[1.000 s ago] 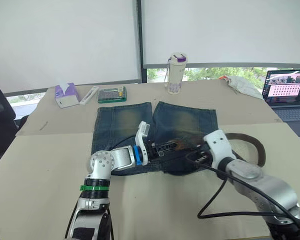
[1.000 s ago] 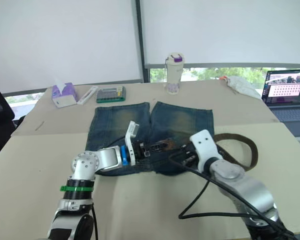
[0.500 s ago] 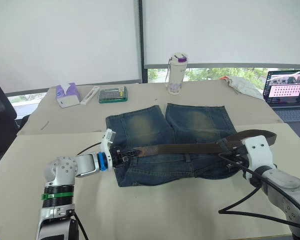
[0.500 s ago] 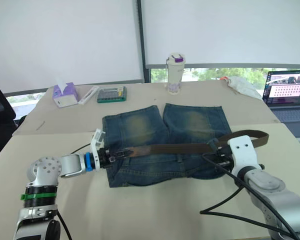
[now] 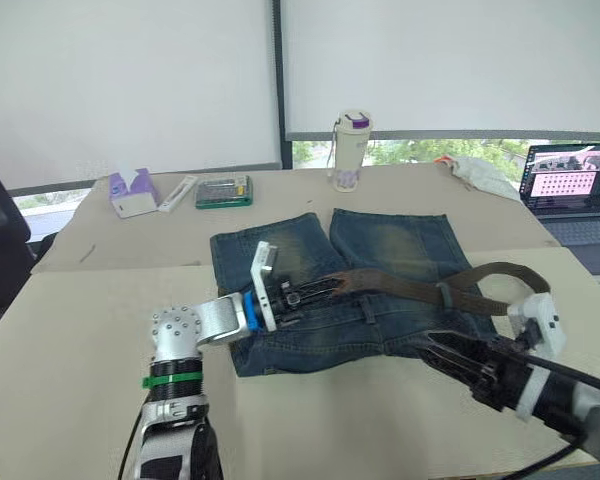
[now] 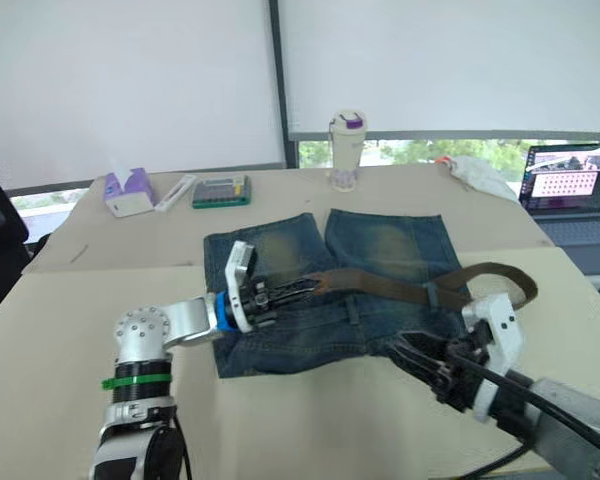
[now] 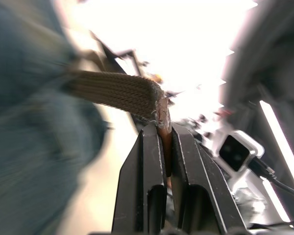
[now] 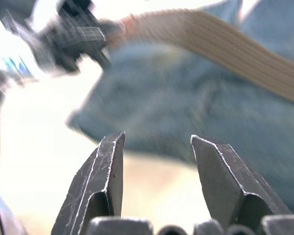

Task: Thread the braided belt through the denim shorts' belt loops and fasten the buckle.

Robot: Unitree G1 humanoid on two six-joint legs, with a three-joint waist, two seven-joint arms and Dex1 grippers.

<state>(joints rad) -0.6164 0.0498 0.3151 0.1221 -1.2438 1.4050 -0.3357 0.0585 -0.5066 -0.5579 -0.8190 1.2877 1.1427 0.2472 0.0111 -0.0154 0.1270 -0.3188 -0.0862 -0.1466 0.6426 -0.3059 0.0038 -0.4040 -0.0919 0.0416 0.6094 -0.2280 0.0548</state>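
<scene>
- Well, my right wrist camera is blurry, and I cannot find the buckle or make out the small loops on the waistband.
- The far end of the belt (image 5: 420, 288) curls into a loop at the right side of the shorts (image 5: 360, 290), and I cannot tell how it ends there.
- My left gripper (image 5: 302, 296) is pinched tight on the reddish-brown tip of the belt.
- In my left wrist camera the woven strap (image 7: 118, 93) bends over and its tip sits squeezed between my two black fingers (image 7: 149, 166).
- My left gripper hovers over the left half of the shorts, near the waistband.
- From there the belt runs across the shorts to the right, lifted a little at my end.
- My right gripper (image 5: 442, 350) is partly open and holds nothing.
- Its fingers (image 8: 100, 181) have a gap between them.
- It is at the near edge of the shorts on the right side, and I cannot tell if it touches the cloth.
- The belt lies past my right gripper, apart from it.
- The shorts lie flat on the tan table (image 5: 80, 330), with the legs pointing away from me.
</scene>
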